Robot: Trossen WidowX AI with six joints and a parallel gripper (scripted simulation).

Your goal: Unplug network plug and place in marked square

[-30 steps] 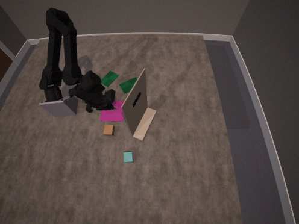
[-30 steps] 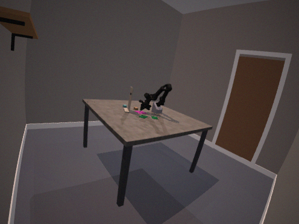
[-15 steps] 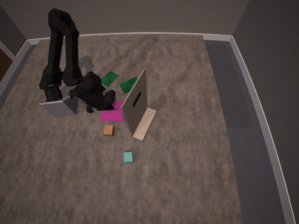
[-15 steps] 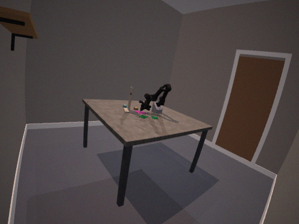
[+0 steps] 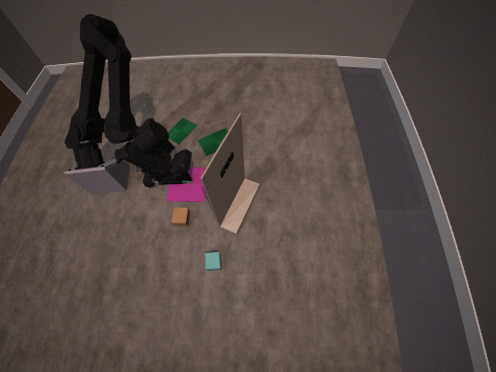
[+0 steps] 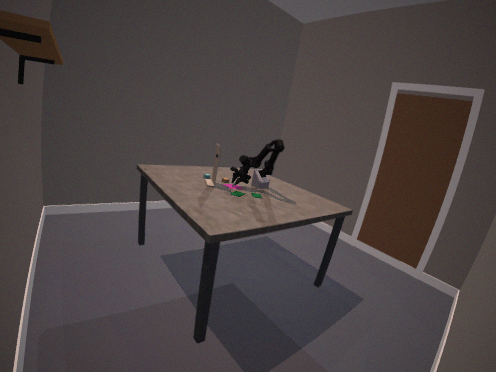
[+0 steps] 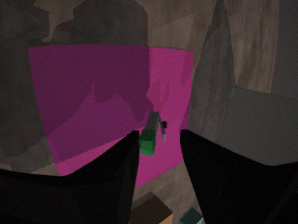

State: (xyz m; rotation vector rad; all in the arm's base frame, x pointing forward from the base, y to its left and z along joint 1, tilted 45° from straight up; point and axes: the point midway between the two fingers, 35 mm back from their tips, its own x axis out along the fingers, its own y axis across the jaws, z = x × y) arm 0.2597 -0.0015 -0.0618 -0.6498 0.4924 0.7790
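- Standing in a grey-walled room with a brown door (image 6: 417,175) at 3 o'clock, a four-legged table (image 6: 280,210) carries the whole setup on its mottled grey-brown top.
- Black arm (image 5: 102,80) rises from a grey base block (image 5: 95,181) at 9 o'clock on the table and folds down toward the centre.
- Upright panel (image 5: 226,167) stands just right of the arm's wrist; its socket (image 5: 227,164) shows as a dark slot.
- Magenta marked square (image 5: 187,190) lies between arm and panel, at the panel's foot.
- Two green patches (image 5: 182,130) sit at 12 o'clock from the square; orange block (image 5: 180,216) and teal block (image 5: 212,260) at 6 o'clock.
- Gripper (image 7: 160,145) hangs low over the square, jaws partly parted, gripping nothing.
- Plug (image 7: 150,135), small, grey and green, lies on the square in the gap between the fingertips; contact with them cannot be told.
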